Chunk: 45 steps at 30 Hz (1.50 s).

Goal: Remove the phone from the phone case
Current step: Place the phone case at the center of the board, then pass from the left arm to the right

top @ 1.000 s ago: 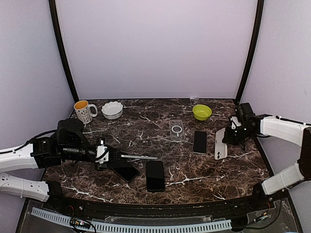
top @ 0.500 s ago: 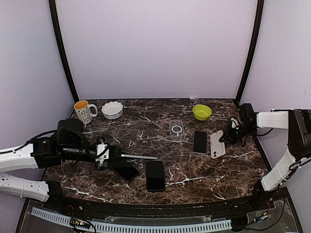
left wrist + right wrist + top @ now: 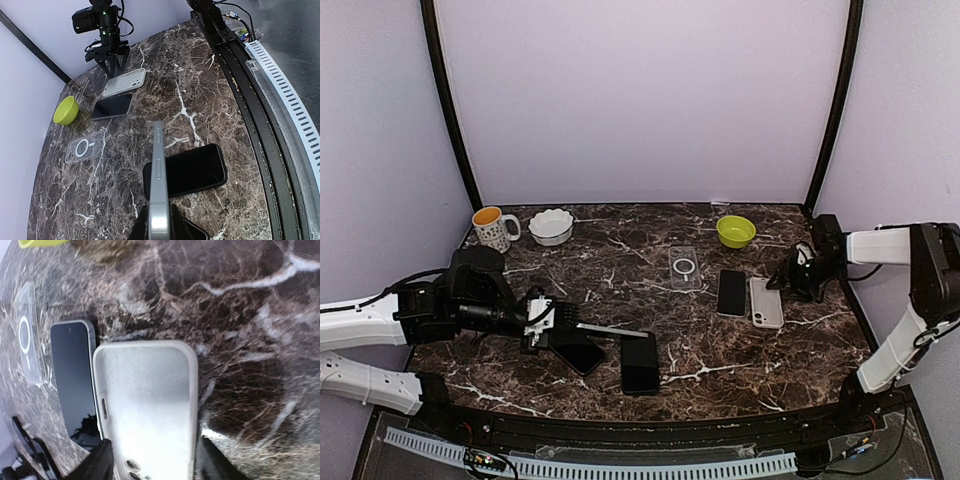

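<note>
The left end effector [image 3: 540, 322] is clenched on the phone [image 3: 605, 329], held edge-up above the tabletop [image 3: 620, 255] with its long axis pointing rightward. The empty white case [image 3: 766, 302] lies flat, its end between the released fingers of the nearer right end effector [image 3: 784, 283].

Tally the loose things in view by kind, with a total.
Phones: 3: black phone right, black phone near, silver phone held on edge
Cases: 2: white case, clear case
Dark slab, phone or case unclear: 1
Bowls: 2: white bowl, green bowl
Mugs: 1
Total: 9
</note>
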Each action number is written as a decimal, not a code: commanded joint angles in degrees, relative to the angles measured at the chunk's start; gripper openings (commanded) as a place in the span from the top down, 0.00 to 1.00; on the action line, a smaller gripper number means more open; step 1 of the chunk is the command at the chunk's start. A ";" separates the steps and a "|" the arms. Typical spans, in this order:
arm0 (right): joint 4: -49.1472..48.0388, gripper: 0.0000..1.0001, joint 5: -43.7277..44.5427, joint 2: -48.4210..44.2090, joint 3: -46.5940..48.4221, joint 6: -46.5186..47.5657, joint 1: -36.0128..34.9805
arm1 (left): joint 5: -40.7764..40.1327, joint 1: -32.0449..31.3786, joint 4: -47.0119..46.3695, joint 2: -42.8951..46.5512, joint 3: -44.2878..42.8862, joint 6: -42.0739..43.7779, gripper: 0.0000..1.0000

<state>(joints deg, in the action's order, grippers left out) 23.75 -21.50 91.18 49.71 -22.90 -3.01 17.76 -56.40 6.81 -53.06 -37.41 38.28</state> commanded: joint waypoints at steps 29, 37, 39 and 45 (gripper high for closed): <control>-28.06 0.12 -12.31 -51.32 -19.25 13.93 -41.28 | 20.56 7.84 -1.73 -15.25 -19.76 -38.88 1.00; -28.23 0.17 -3.23 -38.64 -12.23 21.34 -50.23 | 24.90 7.80 -4.13 -17.59 -20.52 -43.12 1.00; -28.47 0.19 -3.44 -35.81 -10.85 22.24 -51.63 | 25.66 7.84 -4.60 -18.03 -20.59 -43.78 1.00; -33.17 0.28 -2.97 -31.43 -10.38 22.55 -55.73 | 26.43 7.72 -4.32 -17.94 -20.52 -43.28 1.00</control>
<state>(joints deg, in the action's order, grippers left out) -3.70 -25.39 58.46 37.67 -1.74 -56.55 41.34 -48.56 5.85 -72.31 -55.42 -4.43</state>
